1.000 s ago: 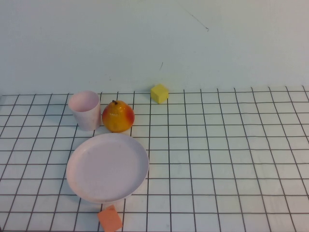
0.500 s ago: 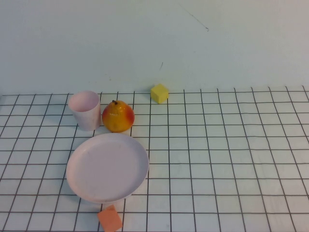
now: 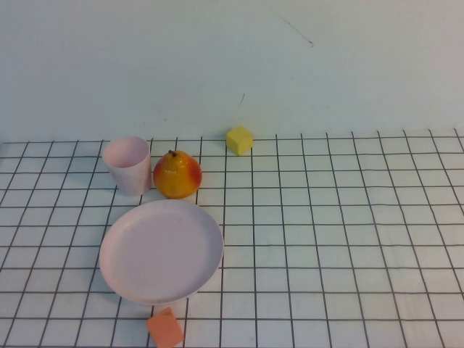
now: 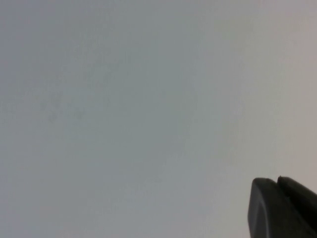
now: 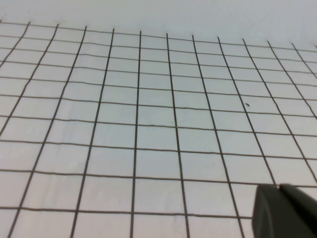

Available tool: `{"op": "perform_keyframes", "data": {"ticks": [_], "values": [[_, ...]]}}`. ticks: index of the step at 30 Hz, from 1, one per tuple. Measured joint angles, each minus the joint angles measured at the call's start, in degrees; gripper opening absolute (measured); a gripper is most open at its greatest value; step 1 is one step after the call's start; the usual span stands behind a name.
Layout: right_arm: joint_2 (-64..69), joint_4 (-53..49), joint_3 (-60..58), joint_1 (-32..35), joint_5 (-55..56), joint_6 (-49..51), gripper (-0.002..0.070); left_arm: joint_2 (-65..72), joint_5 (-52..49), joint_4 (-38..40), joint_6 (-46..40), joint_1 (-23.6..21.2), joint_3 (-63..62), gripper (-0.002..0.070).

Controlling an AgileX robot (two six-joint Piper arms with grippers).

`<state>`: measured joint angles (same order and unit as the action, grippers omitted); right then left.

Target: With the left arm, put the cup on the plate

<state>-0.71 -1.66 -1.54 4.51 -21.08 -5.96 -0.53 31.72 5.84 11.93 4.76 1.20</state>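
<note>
The pale pink cup (image 3: 128, 164) stands upright at the back left of the gridded table, just left of an orange-yellow pear (image 3: 177, 175) and close to it. The large pale pink plate (image 3: 161, 250) lies empty in front of both. Neither arm shows in the high view. In the left wrist view my left gripper (image 4: 277, 179) shows only its dark fingertips, pressed together and empty, against a blank pale surface. In the right wrist view my right gripper (image 5: 278, 186) is shut and empty above bare gridded table.
A yellow cube (image 3: 239, 140) sits at the back of the table near the wall. An orange cube (image 3: 165, 329) lies at the front edge, just in front of the plate. The white gridded cloth (image 3: 348, 239) covers the whole visible table.
</note>
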Motion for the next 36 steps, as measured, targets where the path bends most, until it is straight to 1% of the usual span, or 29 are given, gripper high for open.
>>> {"op": "perform_keyframes", "data": {"ticks": [2, 6, 8, 11, 15, 19, 25, 26, 28, 31, 34, 35, 36], "values": [[0.0, 0.0, 0.0, 0.0, 0.0, 0.0, -0.0002, -0.1, -6.5, 1.8, 0.7, 0.0, -2.6, -0.0002], [0.0, 0.0, 0.0, 0.0, 0.0, 0.0, -0.0002, -0.1, -24.7, 2.6, -0.8, 0.0, -12.8, -0.0002], [0.0, 0.0, 0.0, 0.0, 0.0, 0.0, -0.0002, 1.5, -31.4, 2.6, -1.0, 0.0, -17.4, -0.0002], [0.0, 0.0, 0.0, 0.0, 0.0, 0.0, -0.0002, 7.3, -39.6, 2.6, -1.4, 0.0, -24.4, -0.0002], [0.0, 0.0, 0.0, 0.0, 0.0, 0.0, -0.0002, 18.8, -50.7, 2.5, -0.6, 0.0, -34.1, -0.0002], [0.0, 0.0, 0.0, 0.0, 0.0, 0.0, -0.0002, 31.2, -58.9, 2.3, -4.9, 0.0, -42.6, -0.0002], [0.0, 0.0, 0.0, 0.0, 0.0, 0.0, -0.0002, 48.2, -65.0, 3.3, -6.9, 0.0, -52.9, 0.0005], [0.0, 0.0, 0.0, 0.0, 0.0, 0.0, -0.0002, 51.0, -65.6, 3.3, -7.1, 0.0, -54.4, 0.0022], [0.0, 0.0, 0.0, 0.0, 0.0, 0.0, -0.0002, 55.5, -66.7, 3.3, -7.2, 0.0, -57.0, 0.0085], [0.0, 0.0, 0.0, 0.0, 0.0, 0.0, -0.0002, 62.6, -67.7, 3.3, -7.4, 0.0, -60.5, 0.0260], [0.0, 0.0, 0.0, 0.0, 0.0, 0.0, -0.0002, 68.9, -69.1, 3.4, -7.5, 0.0, -63.8, 0.0487], [0.0, 0.0, 0.0, 0.0, 0.0, 0.0, -0.0002, 71.1, -69.7, 3.4, -8.0, 0.0, -65.0, 0.0546], [0.0, 0.0, 0.0, 0.0, 0.0, 0.0, -0.0002, 73.3, -70.1, 3.4, -8.4, 0.0, -66.4, 0.0590]]}}
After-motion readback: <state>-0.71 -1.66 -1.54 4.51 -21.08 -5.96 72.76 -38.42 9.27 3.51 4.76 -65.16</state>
